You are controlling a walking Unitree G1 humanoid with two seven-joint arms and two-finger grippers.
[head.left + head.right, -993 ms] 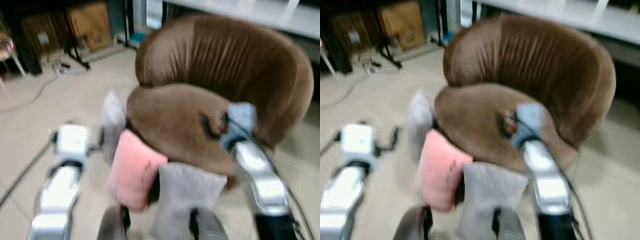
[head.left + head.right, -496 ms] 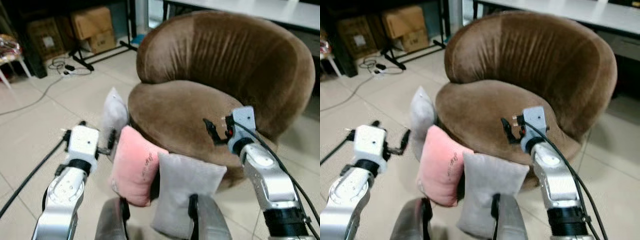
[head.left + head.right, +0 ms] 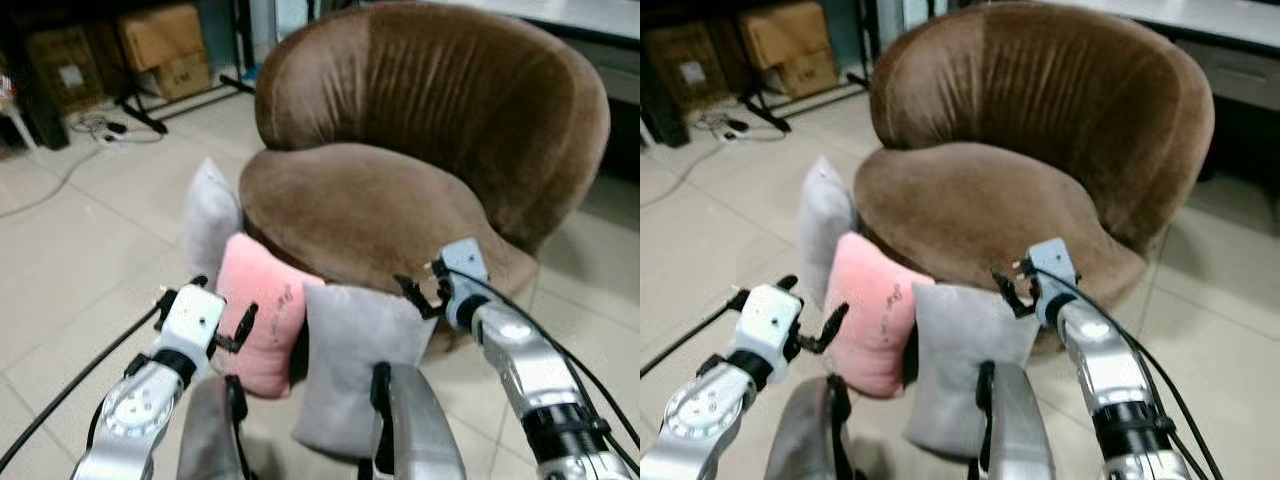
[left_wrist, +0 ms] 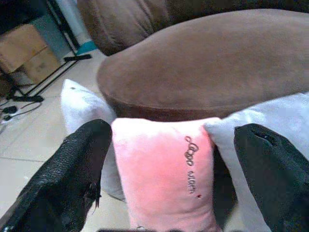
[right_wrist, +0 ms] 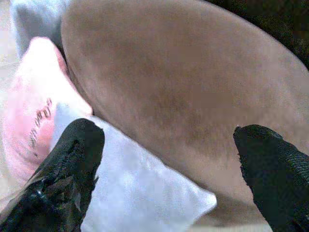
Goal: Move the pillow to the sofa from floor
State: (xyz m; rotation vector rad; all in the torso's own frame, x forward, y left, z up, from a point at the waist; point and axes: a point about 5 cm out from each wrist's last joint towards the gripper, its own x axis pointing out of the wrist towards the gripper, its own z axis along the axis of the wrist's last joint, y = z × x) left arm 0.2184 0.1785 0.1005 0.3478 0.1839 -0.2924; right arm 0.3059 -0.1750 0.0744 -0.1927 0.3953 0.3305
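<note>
Three pillows lean against the front of the brown round sofa point(image 3: 400, 150) on the tiled floor: a pale grey one point(image 3: 210, 215) at the left, a pink one point(image 3: 262, 320) in the middle and a grey one point(image 3: 355, 360) to its right. My left gripper point(image 3: 222, 300) is open, close to the pink pillow's left edge; in the left wrist view the pink pillow point(image 4: 166, 174) lies between the fingers point(image 4: 72, 179). My right gripper point(image 3: 418, 295) is open just above the grey pillow's top right corner, at the seat's front edge. The right wrist view looks onto the seat point(image 5: 183, 87).
Cardboard boxes point(image 3: 160, 40), a stand's black legs point(image 3: 140, 110) and cables point(image 3: 90, 125) lie at the back left. A black cable point(image 3: 80, 385) trails from my left arm. My own grey body parts point(image 3: 410, 420) stand low in front of the pillows.
The head camera has dipped and steadied. Both arms have come down: the left gripper now sits beside the pink pillow, the right has dropped from over the seat to the grey pillow's top.
</note>
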